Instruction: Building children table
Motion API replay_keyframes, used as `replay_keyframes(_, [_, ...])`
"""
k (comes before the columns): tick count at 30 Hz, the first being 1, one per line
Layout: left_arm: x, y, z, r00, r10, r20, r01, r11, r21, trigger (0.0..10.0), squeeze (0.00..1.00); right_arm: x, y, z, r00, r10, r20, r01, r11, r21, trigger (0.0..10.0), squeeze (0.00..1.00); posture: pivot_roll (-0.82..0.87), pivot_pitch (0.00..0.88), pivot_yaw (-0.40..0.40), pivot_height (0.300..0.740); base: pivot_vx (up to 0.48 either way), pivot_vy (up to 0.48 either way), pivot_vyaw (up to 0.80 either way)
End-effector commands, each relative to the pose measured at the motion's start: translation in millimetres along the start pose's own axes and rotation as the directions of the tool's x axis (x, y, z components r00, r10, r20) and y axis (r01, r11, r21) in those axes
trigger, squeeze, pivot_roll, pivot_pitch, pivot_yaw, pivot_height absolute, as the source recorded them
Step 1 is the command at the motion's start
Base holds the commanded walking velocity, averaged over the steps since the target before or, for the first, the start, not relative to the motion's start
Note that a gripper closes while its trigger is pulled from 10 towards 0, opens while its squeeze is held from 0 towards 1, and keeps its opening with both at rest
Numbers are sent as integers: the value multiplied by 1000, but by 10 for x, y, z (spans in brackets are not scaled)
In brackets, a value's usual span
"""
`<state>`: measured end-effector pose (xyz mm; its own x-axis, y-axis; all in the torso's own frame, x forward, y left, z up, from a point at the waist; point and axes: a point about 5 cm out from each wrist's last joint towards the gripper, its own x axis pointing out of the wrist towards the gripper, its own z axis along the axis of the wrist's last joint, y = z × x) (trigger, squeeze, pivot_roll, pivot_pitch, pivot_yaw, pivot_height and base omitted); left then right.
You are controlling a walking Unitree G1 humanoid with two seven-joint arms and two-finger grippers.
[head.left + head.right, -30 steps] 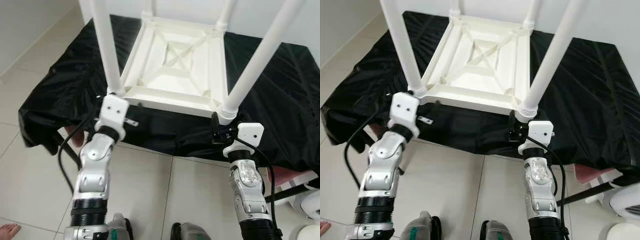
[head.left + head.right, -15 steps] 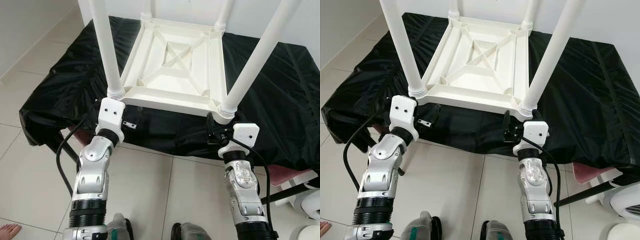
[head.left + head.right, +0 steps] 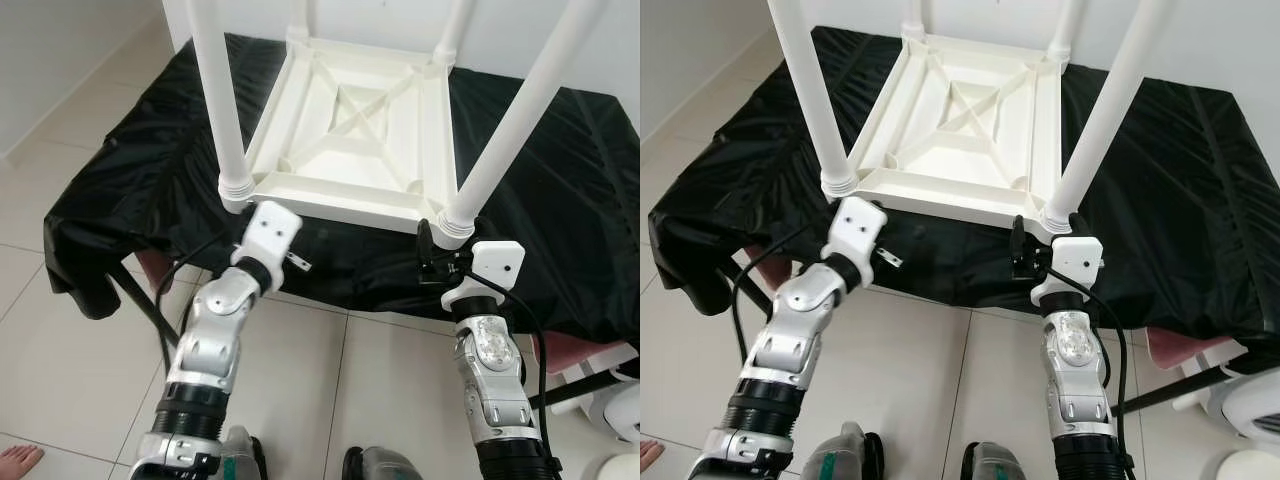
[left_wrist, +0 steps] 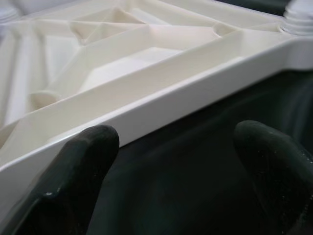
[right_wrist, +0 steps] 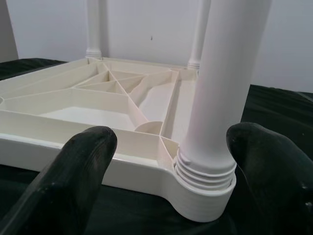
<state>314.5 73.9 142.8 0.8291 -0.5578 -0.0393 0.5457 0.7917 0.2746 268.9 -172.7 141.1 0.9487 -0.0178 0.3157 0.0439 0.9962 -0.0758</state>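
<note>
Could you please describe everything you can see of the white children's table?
The white table looks like moulded plastic and lies upside down on a black cloth, its ribbed underside with a diagonal cross brace facing up. Four round legs rise from threaded corner sockets. The right tool is open around the near right leg; the left tool is open at the near edge.

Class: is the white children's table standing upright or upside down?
Upside down: the table rests top-down on the black cloth, ribbed underside showing, legs pointing up.
</note>
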Motion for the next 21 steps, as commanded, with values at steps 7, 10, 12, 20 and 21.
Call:
replay_keyframes(7, [242,-29,197,984,-170,58,162,978,133,10000,0,-136,-97,-15,997,-69,-17,69,998,-15,10000,0,-55,58,53,740,0,0,0])
replay_keyframes(10, [297,-43,252,970,-235,65,221,959,177,10000,0,-184,-117,-22,997,-78,-24,77,997,-18,10000,0,-66,60,61,740,0,0,0])
replay_keyframes(12, [334,-50,275,958,-282,60,266,944,196,10000,0,-217,-130,-27,996,-85,-29,85,996,-21,10000,0,-74,63,66,740,0,0,0])
replay_keyframes(20, [471,-140,289,872,-490,-20,467,818,337,10000,0,-378,-153,-31,992,-114,-53,113,993,-31,10000,0,-99,85,87,740,0,0,0])
replay_keyframes(21, [482,-140,288,866,-499,-30,479,812,334,10000,0,-401,-153,-28,992,-116,-55,114,993,-32,10000,0,-107,95,94,740,0,0,0])
